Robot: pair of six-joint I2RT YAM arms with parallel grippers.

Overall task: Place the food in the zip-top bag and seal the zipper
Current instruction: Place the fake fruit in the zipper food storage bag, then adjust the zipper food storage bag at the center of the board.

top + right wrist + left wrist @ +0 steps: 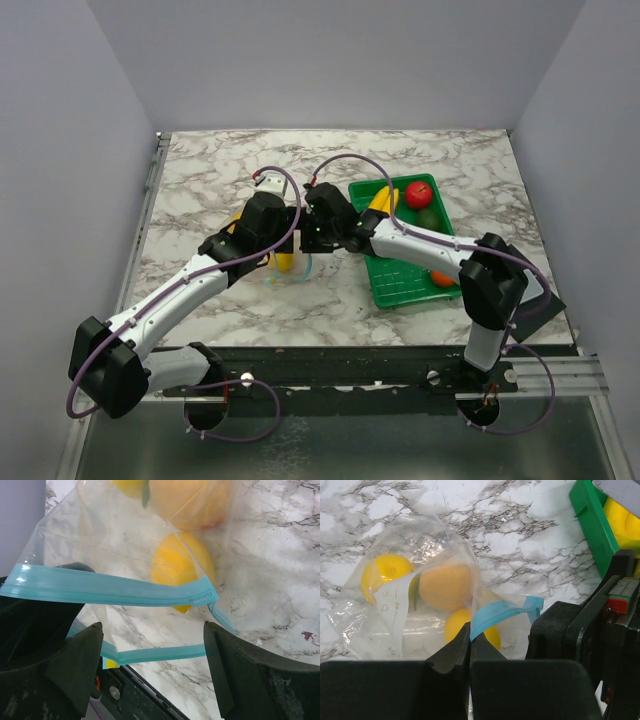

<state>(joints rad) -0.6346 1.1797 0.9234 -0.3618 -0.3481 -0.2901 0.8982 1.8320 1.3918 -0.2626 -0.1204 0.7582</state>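
Left gripper (pixel 469 632): fills the bottom of the left wrist view. Its two black fingers are pressed together and clamped on the zipper (pixel 501 611), which comes out from between them up toward the right.
Right gripper (pixel 152 665): its fingers stand wide apart at the lower left and lower right of the right wrist view, holding nothing. One run of the blue strip lies across the gap between them, and the other crosses the frame above.
Zip-top bag (pixel 395 615): clear and crumpled, it lies on the marble table (pixel 520 545) at the left and centre of the left wrist view. Its mouth is open, with the two blue lips parted.
Bag contents: a lemon (pixel 382 572) at the left, a round orange-yellow fruit (pixel 445 586) in the middle, and a second lemon (pixel 462 622) nearest the mouth, just above the shut fingers.
Green tray (pixel 400 285): right of centre in the top view, just beside both grippers.
Tray contents: a red fruit (pixel 418 193) and a banana (pixel 380 200) at its upper end, a dark green piece (pixel 428 220) below the red one, and an orange fruit (pixel 443 278) at the lower right, partly hidden by the right arm.
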